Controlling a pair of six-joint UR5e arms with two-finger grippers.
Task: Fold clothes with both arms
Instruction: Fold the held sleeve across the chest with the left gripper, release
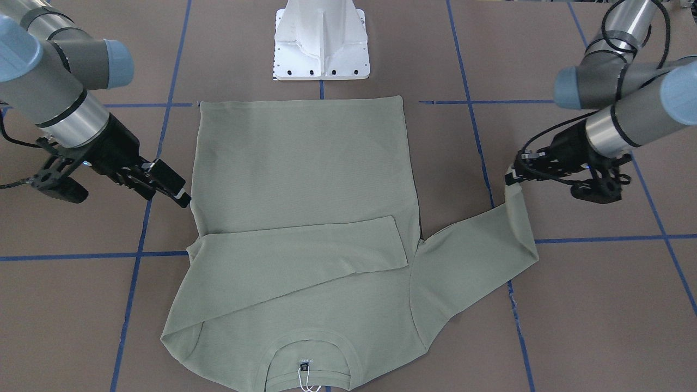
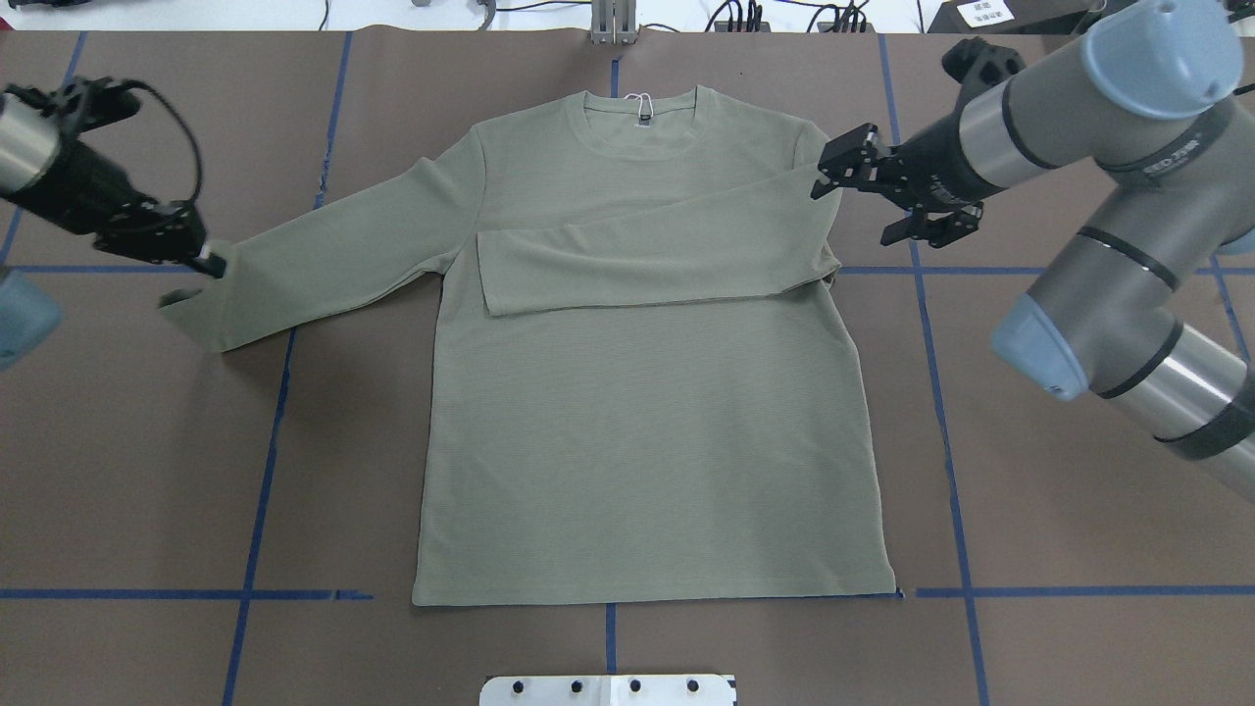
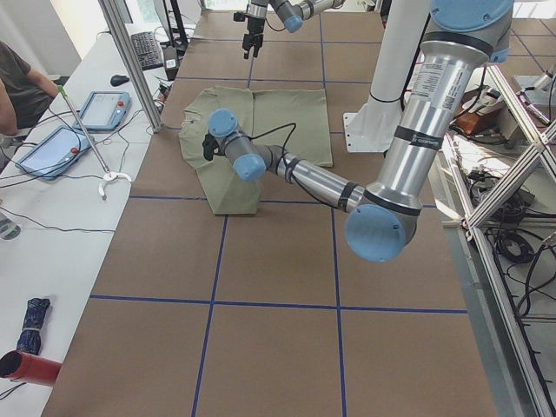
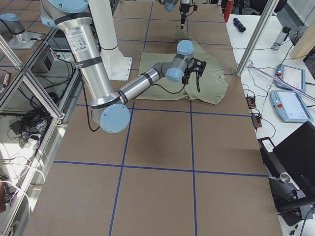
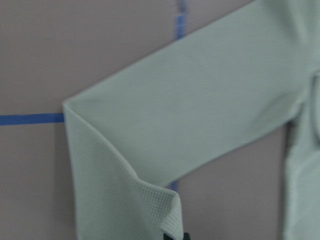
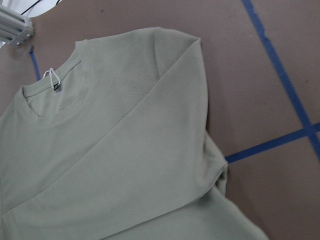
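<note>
The shirt (image 2: 647, 422) lies flat and face up in the middle of the table (image 2: 1029, 549), with its neckline (image 2: 642, 123) on the far side from the robot. Its hem (image 2: 647, 596) runs straight along a blue tape line (image 2: 176, 594), close to the white base (image 1: 321, 43).

One sleeve (image 2: 657, 255) is folded across the chest, and its cuff edge stops just short of the opposite side seam. The other sleeve (image 2: 333, 265) stretches out toward the robot's left. Its last stretch is bent up off the table to the left gripper (image 2: 208, 263), which is pinched tight on the cuff (image 5: 150, 210).

The right gripper (image 2: 828, 172) has its fingers spread and holds nothing. It sits at the shirt's outer edge by the shoulder where the folded sleeve begins; it hovers above the cloth without touching it.

The body's side edges run straight from armpit to hem. Broad brown table shows beyond both of them, and in front of the outstretched sleeve on the robot's left
</note>
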